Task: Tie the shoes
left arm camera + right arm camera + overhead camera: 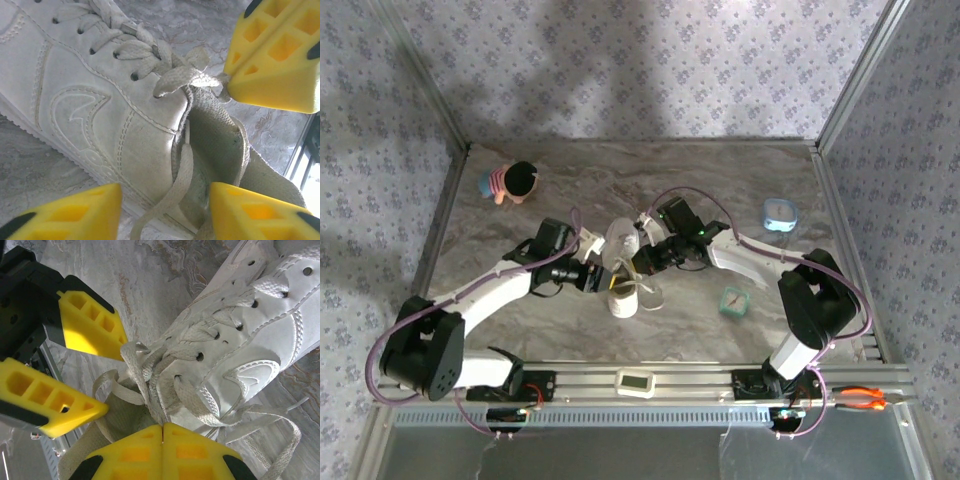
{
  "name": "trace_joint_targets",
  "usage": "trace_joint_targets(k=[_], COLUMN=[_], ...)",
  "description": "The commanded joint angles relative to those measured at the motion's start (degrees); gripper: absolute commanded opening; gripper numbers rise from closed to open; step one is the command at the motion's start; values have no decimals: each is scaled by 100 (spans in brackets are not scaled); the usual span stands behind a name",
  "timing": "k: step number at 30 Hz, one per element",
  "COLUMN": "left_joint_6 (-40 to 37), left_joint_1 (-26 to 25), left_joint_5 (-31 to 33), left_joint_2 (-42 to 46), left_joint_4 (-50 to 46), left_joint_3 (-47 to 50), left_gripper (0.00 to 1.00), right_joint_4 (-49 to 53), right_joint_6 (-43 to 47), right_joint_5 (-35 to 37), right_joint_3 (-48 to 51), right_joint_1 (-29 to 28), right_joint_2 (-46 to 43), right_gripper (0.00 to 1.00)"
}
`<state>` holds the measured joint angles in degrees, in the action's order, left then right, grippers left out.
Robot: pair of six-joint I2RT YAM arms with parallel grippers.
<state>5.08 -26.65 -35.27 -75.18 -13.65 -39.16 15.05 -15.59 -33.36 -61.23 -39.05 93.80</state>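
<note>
The white sneaker (622,241) (85,100) (270,340) lies at the centre of the top view on the grey marbled bench (720,180), with its toe toward the upper edge and its heel opening toward the arm bases. On its side panel is a stitched, curved, swoosh-like emblem (80,112) (250,375). It carries no letters that can be read.

The flat white laces cross the eyelets, and loose ends trail over the collar and onto the bench beside the heel.

The right claw (642,262) (162,432) (227,87) reaches in from the right of the top view. Its yellow fingers are pressed together at the shoe's top eyelets. One lace (175,82) (150,365) runs straight into its tip, so it looks clamped on that lace.

The left claw (603,280) (165,200) (114,382) comes from the lower left, and its fingers are about half open at the heel opening. The collar and a hanging lace end sit in the gap between them, and nothing there is pinched.

Farther out:
- A small doll (515,182) with black hair lies at the upper left of the bench.
- A small blue-and-white object (779,213) sits at the upper right.
- A little teal object (734,300) rests right of the shoe.
- A white device (633,382) is on the rail along the bottom; its face is too small to read.
- An orange-handled tool (868,398) lies at the lower right.
</note>
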Motion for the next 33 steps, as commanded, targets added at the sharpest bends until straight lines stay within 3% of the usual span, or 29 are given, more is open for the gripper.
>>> trace_joint_targets(k=[1, 4, 10, 23, 33], left_joint_6=[-102, -64, -1, 122, 645], left_joint_1=[-33, -41, -39, -152, -627], left_joint_5=[-174, -165, -53, 134, 1052], left_joint_2=[-65, 6, 391, 1064, 1050], left_joint_4=[68, -37, -250, -486, 360], left_joint_3=[23, -12, -11, -162, -121], left_gripper=[38, 22, 6, 2, 1], right_joint_4=[75, 96, 112, 128, 205], right_joint_6=[65, 65, 65, -78, -121], right_joint_5=[32, 54, 80, 111, 128], right_joint_3=[-126, -128, -129, -181, -223], right_joint_1=[-20, -17, -12, 51, 59], right_joint_2=[27, 17, -20, -140, -282], right_gripper=[0, 0, 0, 0, 0])
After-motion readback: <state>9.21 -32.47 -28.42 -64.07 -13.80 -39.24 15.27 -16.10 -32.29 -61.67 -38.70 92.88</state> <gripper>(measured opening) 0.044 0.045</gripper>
